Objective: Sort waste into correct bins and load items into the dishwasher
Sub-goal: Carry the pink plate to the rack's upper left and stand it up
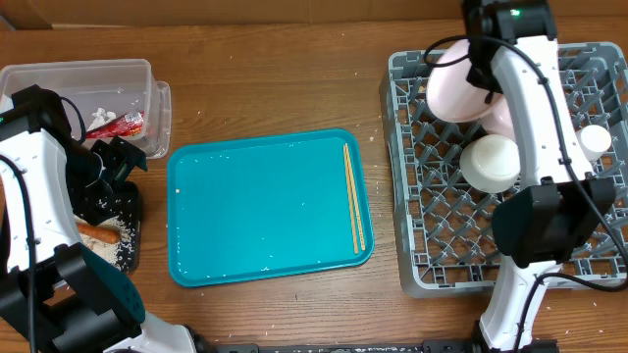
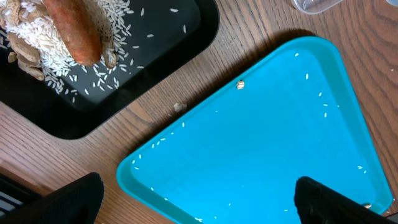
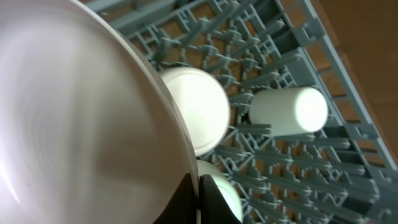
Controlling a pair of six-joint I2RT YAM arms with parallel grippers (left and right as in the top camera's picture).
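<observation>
One grey dish rack fills the right of the overhead view. The teal tray lies mid-frame, and the left gripper hovers near its left edge, wide open and empty. The right gripper is clamped on the rim of the large plate, tilted over the rack's upper part; the pegs lie straight below it. The bowl and cup sit just beside. The chopsticks lie along the tray's right edge, their long axis running top to bottom. The right arm hides part of the rack, possibly a second plate

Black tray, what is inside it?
In the black tray, a sausage lies on white grains with beige shells. Overhead, the left arm covers part of it; what lies there cannot be seen.
</observation>
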